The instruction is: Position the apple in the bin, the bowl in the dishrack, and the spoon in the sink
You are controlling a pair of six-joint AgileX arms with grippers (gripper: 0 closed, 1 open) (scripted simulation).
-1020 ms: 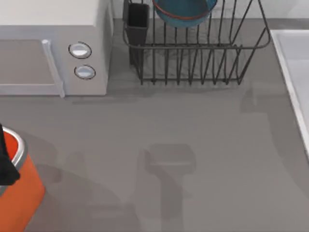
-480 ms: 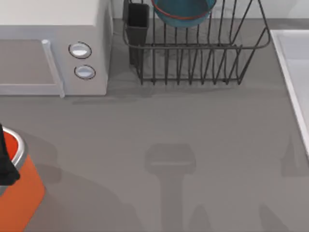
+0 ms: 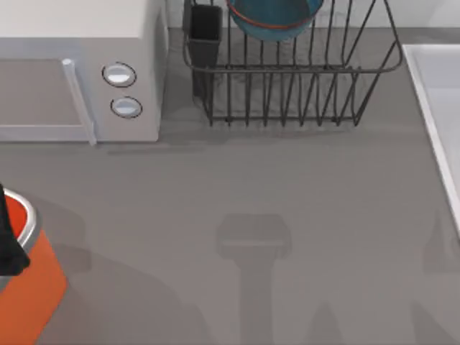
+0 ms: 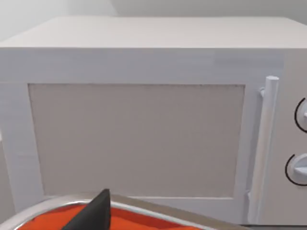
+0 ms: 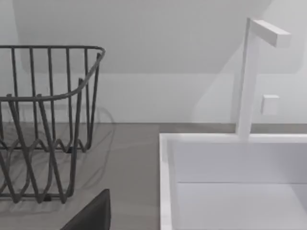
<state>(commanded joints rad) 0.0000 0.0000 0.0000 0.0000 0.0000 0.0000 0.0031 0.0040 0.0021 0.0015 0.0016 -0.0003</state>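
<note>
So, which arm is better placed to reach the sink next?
Right. The right gripper faces the sink; the left gripper is at the bin, at the table's left.

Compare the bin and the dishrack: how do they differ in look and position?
The bin is a solid orange box with a silver rim; the dishrack is open black wire. The bin sits at the table's near left corner, the dishrack at the back, right of the microwave. The dishrack holds the bowl.
</note>
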